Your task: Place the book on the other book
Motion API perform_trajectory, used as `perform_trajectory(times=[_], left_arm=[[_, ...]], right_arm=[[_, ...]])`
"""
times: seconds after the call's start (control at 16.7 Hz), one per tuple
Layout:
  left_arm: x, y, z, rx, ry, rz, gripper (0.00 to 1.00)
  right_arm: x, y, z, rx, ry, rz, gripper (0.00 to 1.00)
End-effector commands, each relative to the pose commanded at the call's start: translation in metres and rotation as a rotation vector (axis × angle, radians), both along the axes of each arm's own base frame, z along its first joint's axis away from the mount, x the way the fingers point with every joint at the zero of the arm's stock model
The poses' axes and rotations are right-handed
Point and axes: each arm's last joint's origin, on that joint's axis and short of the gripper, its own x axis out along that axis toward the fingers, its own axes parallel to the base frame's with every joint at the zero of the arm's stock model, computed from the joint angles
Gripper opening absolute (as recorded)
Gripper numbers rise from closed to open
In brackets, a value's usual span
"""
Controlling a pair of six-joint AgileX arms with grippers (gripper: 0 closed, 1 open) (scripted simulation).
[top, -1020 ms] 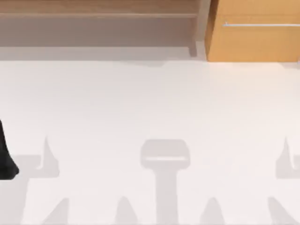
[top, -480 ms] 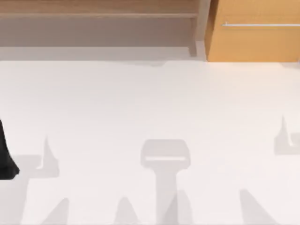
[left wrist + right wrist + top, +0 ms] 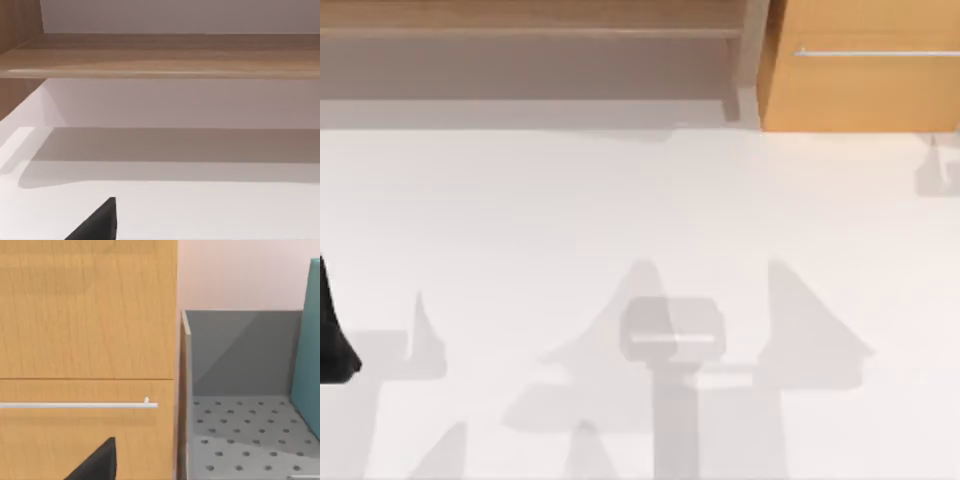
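A teal flat-sided slab (image 3: 309,347) stands upright at one side of a grey perforated bin (image 3: 235,355) in the right wrist view. It may be a book, but I cannot tell. The other book is out of view. A black part of my right gripper (image 3: 97,464) shows in front of a wooden cabinet front, apart from the bin. My left arm (image 3: 332,335) sits at the table's left edge. A black part of my left gripper (image 3: 97,224) hangs over the white table, facing a wooden shelf.
A low wooden shelf (image 3: 530,30) runs along the back of the white table (image 3: 620,210). An orange-brown cabinet (image 3: 860,85) with a thin metal handle (image 3: 875,52) stands at the back right. Grey arm shadows fall across the table's front half.
The right arm's shadows have swung from the front right toward the middle and the back right corner. The left arm has not moved.
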Motion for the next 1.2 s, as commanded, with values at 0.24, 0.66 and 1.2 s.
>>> perform_trajectory(times=[0.24, 0.66, 1.2], left_arm=[[0.000, 0.000, 0.000, 0.000, 0.000, 0.000, 1.00], [0.000, 0.000, 0.000, 0.000, 0.000, 0.000, 1.00], [0.000, 0.000, 0.000, 0.000, 0.000, 0.000, 1.00]], right_arm=[[0.075, -0.049, 0.005, -0.020, -0.013, -0.007, 1.00], [0.163, -0.129, -0.046, -0.026, 0.000, -0.002, 1.00], [0.182, -0.147, -0.069, -0.016, 0.008, 0.013, 1.00]])
